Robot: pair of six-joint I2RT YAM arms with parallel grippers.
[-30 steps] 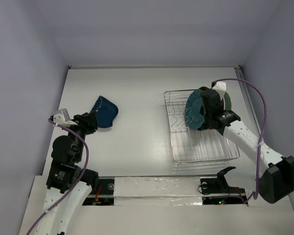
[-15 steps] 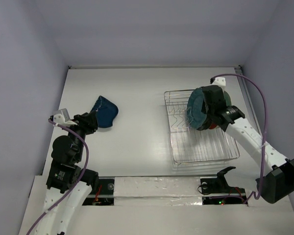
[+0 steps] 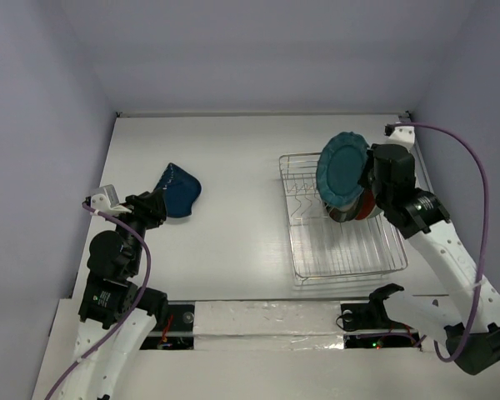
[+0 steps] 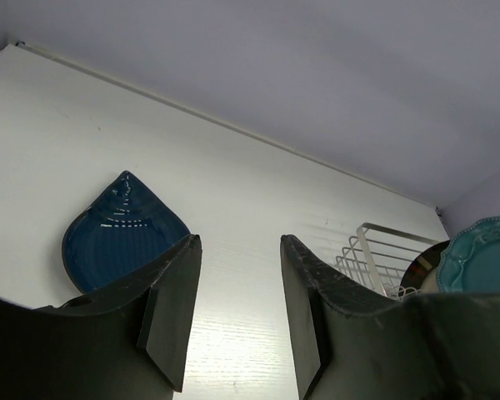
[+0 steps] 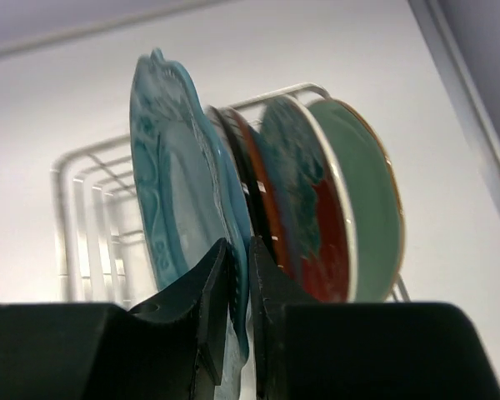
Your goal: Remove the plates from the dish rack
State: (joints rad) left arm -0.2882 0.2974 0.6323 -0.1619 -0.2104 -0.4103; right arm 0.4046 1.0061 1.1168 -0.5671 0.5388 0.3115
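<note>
A white desk [image 3: 233,167] is enclosed by pale lilac walls [image 3: 250,50], and a wire dish rack [image 3: 350,258] is set on its right-hand part. Above the far end of the rack a teal plate [image 3: 343,164] is held on edge, its rim pinched between the nearly closed jaws of the right tool [image 5: 237,258]. Close beside it the remaining plates [image 5: 342,208] are stood upright in the rack, a pale green one with red showing among them. Whether the teal plate is wholly free of the prongs cannot be told. Well to the left of the rack a dark blue plate [image 3: 177,193] is laid flat on the desk, and near it the left tool [image 4: 237,250] is held with its jaws parted and nothing between them. The step in hand is judged to be the removal of the teal plate from the rack. For the next move the plate would need to be carried clear of its neighbours, then lowered flat onto bare desk left of the rack before the grip is released. Care is called for, since a thin rim hold on a glossy plate could slip.
</note>
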